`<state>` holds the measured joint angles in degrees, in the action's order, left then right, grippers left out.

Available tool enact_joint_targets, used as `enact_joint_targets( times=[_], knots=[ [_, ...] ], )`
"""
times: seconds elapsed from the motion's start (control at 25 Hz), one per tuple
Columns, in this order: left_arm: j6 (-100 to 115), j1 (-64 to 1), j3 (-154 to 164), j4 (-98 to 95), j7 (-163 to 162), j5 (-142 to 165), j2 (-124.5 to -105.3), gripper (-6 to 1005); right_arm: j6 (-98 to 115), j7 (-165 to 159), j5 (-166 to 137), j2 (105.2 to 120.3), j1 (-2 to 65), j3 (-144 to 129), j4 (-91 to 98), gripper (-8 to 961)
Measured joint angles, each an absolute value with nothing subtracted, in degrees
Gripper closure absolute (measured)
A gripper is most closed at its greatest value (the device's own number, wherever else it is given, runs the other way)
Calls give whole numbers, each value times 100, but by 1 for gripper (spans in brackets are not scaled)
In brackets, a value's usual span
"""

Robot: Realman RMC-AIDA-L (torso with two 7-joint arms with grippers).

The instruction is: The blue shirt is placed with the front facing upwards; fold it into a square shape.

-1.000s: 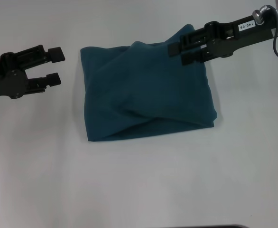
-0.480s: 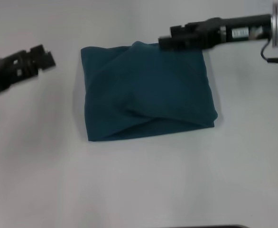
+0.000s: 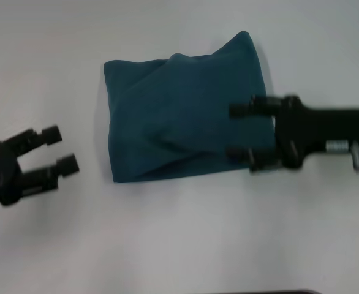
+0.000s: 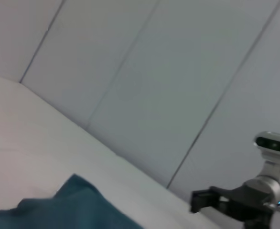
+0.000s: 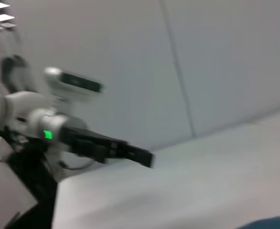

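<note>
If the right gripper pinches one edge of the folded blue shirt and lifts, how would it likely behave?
The blue shirt would probably droop and unfold: its layers lie soft and wrinkled, one far corner already sticking up. It looks light, so the open right gripper hovering above its right side would likely drag it across the white table.

A plain white table (image 3: pixel 179 245) carries everything here. Lying directly on it, a little toward the far side, is the blue shirt (image 3: pixel 179 116), folded into a rough, thick rectangle with only plain teal cloth showing. Its far right corner sticks up in a peak, and soft creases run across the top layer. The near edge slants slightly. A thin shadow traces the shirt's left edge on the white surface.
</note>
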<state>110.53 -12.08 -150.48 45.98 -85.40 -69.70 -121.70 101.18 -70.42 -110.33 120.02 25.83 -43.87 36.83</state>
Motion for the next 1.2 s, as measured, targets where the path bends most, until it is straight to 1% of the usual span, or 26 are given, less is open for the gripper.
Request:
enact_joint_targets(
  times=[0.12,0.24,0.36,0.56,0.72,0.96,1.2],
  knots=[
    [11058,-1032,-14997,4557,-8055,-6881,-12174,80,10270,-6055,-10942,11990,2363,-4340,3207,64],
    [11060,-1013,-14944,4454,-7850,-6687,-12176,80,10262,-5621,-10933,11989,2251,-4329,2954,67],
    [11060,-1038,-14885,4327,-7561,-6471,-12206,80,10237,-5574,-10988,11987,2239,-4351,2891,71],
    [10995,-995,-14790,4205,-6721,-6262,-12332,80,10186,-5615,-11389,11977,2275,-4370,2889,71],
    [10945,-1032,-14783,4192,-6581,-5974,-12343,80,10200,-5666,-11574,11970,2253,-4410,2886,71],
    [11126,-1285,-14746,4317,-7779,-5509,-12264,80,10242,-6591,-11800,11970,2291,-4431,2891,71],
    [11207,-1579,-14687,4679,-9601,-5481,-12252,80,10158,-8167,-11780,11937,2469,-4376,3024,71]
  ],
)
